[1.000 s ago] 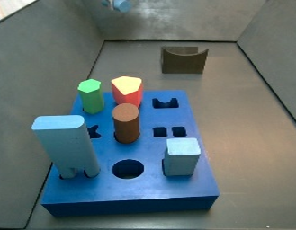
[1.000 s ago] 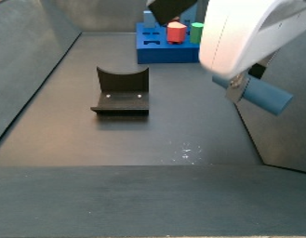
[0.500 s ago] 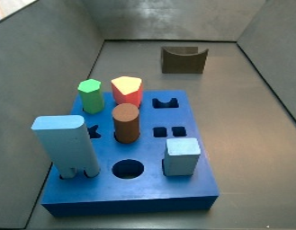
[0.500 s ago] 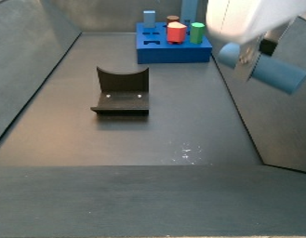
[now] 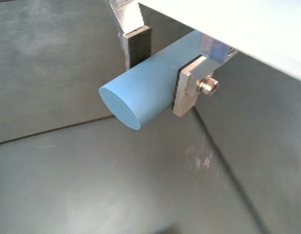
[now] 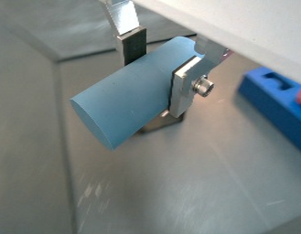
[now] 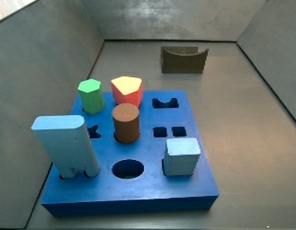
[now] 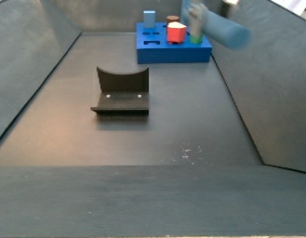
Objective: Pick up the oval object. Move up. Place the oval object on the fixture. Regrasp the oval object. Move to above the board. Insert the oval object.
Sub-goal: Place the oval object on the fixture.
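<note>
Right, from where I sit the gripper (image 5: 161,62) is clamped on the oval object (image 5: 155,80), its silver fingers (image 5: 190,87) pressing both flanks while the peg sticks out sideways with its rounded end free. In a side view the oval object (image 8: 219,25) hangs high in the air over the far right part of the floor, just beside the board (image 8: 171,48), and the gripper itself is partly in that picture. I judge we are in the lift, with the set-down on the fixture (image 8: 122,92) yet to come.

My main worry is the grip. The pads hold the peg near one end only, so the long free end could lever it round in the jaws during travel. If it tilts, it may miss the notch of the fixture (image 7: 183,58) and roll off onto the floor.

The second risk is the board (image 7: 133,167) itself: the red peg (image 7: 127,92), green peg (image 7: 90,97) and brown cylinder (image 7: 125,124) stand tall, and a low sweep past them could knock the overhanging end.
</note>
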Tool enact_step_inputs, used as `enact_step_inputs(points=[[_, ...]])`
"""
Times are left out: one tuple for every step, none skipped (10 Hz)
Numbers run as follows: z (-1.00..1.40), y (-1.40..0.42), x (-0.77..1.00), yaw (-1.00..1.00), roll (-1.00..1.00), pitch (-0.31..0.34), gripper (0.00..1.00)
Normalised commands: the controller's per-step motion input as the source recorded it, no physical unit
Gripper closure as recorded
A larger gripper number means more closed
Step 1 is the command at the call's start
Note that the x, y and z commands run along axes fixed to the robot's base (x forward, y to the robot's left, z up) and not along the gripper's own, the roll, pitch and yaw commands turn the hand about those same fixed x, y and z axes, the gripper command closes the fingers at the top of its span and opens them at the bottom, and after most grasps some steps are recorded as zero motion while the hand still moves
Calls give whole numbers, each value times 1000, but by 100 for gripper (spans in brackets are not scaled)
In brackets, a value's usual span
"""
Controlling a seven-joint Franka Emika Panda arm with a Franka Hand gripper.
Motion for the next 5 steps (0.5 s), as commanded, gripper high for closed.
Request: enact_step_inputs(points=[[204,-780,1000,-1000,74,-142,100],[178,-706,1000,-1000,81,-137,100],[165,-667,1000,-1000,86,-134,100],[127,-547,1000,-869,102,-105,100],[112,-503,1000,-710,99,-80,100]])
